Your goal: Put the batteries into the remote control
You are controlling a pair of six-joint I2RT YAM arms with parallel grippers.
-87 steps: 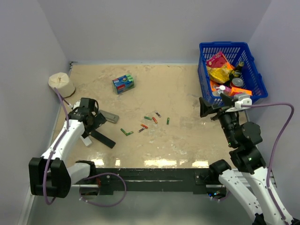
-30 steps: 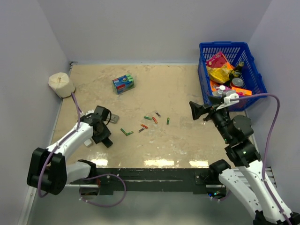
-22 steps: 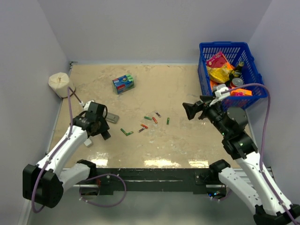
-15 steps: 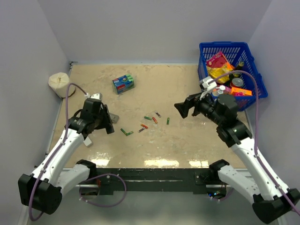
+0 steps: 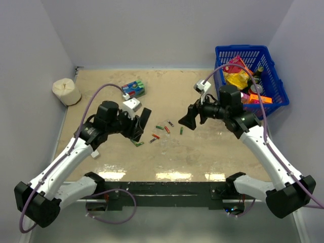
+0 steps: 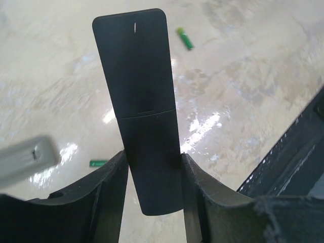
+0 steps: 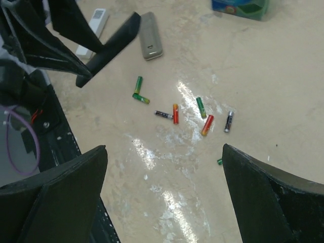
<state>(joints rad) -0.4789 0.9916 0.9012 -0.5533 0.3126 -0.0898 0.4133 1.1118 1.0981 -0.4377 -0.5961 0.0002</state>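
My left gripper [image 5: 135, 126] is shut on the black remote control [image 5: 145, 115] and holds it off the table, left of the batteries. In the left wrist view the remote control [image 6: 139, 91] stands between both fingers [image 6: 114, 182], with its far end sticking out beyond them. Several batteries [image 5: 167, 129], orange-red, green and dark, lie scattered mid-table. My right gripper [image 5: 190, 120] hangs open just right of them. From the right wrist, the batteries [image 7: 175, 113] lie ahead of the wide-open gripper [image 7: 164, 152], and the remote control [image 7: 109, 48] shows at upper left.
A grey remote [image 7: 150, 42] and a white remote [image 7: 93, 30] lie on the table near the left arm. The blue-green packet [image 5: 133, 89] sits further back. A blue basket [image 5: 242, 48] of goods stands back right. A paper roll [image 5: 66, 91] is at far left.
My left arm has lifted the black remote off the table and swung it right, toward the batteries. My right arm has swung left from the basket to the batteries, still open.
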